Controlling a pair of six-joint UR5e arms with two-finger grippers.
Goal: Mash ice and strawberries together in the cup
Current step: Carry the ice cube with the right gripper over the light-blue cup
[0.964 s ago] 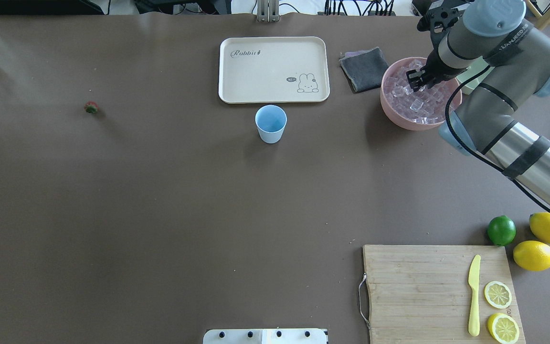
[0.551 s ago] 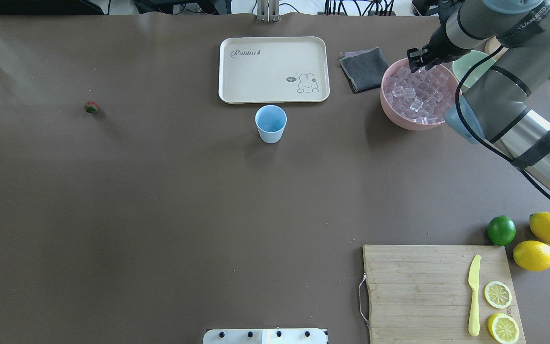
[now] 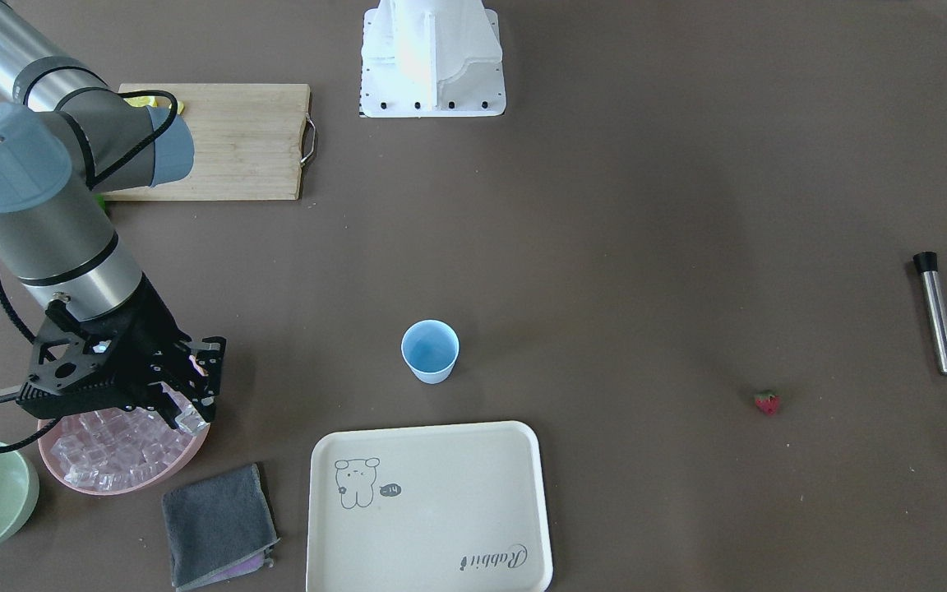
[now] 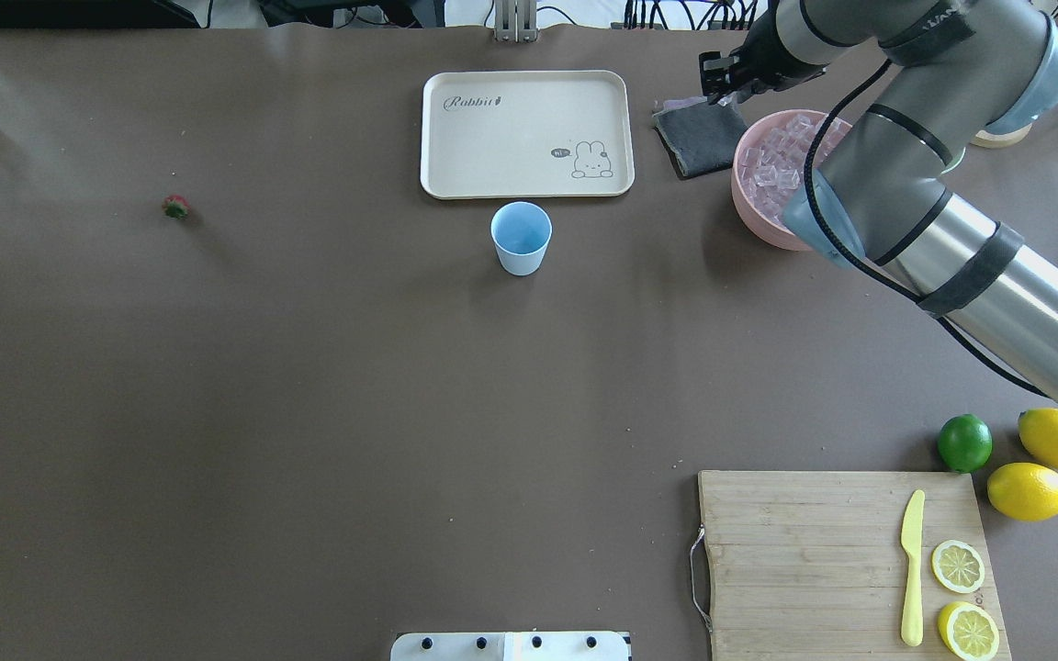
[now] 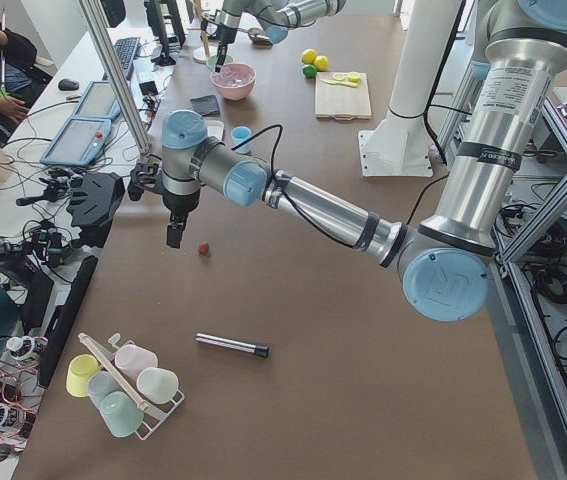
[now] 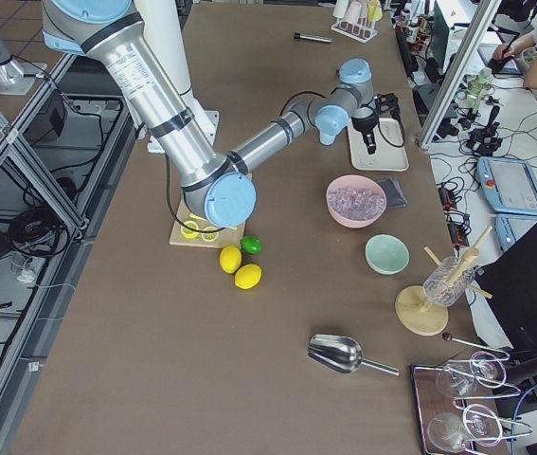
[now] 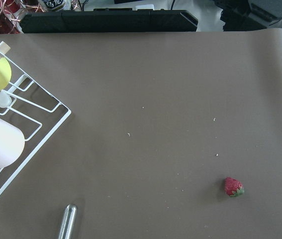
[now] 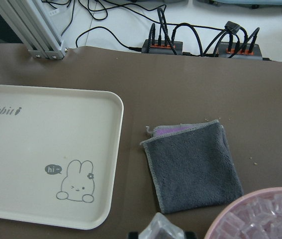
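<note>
Far out on the robot's left, the strawberry (image 4: 176, 207) lies alone on the brown table. The left gripper (image 5: 173, 235) hangs just beside it in the left-end view. Only that side camera catches the fingers, so I cannot tell whether they are apart or together. Its wrist camera looks straight down on the berry, with a steel rod (image 7: 67, 221) poking in at the bottom edge.

Centre table now: the light-blue cup (image 4: 521, 237) stands upright, mouth open, and nothing shows inside it. It is just on the robot's side of the cream rabbit tray (image 4: 492, 147).

Over to the right, and here's the action! The right gripper (image 4: 720, 84) is up off the table above the grey cloth (image 4: 699, 138), and its fingers are pinched on one clear ice cube (image 8: 166, 229), which glints at the foot of its wrist view. The rest of the ice (image 4: 772, 156) sits heaped in the pink bowl (image 4: 749, 216) just beside it.

The relation that counts: from that loaded claw, the cup lies toward the robot's left and nearer the robot's base, past the tray's near right corner. The right arm looks nearer the cup, and the left arm plainly owns the strawberry. I'd judge the cube's carry across to the cup is the step in hand.
</note>
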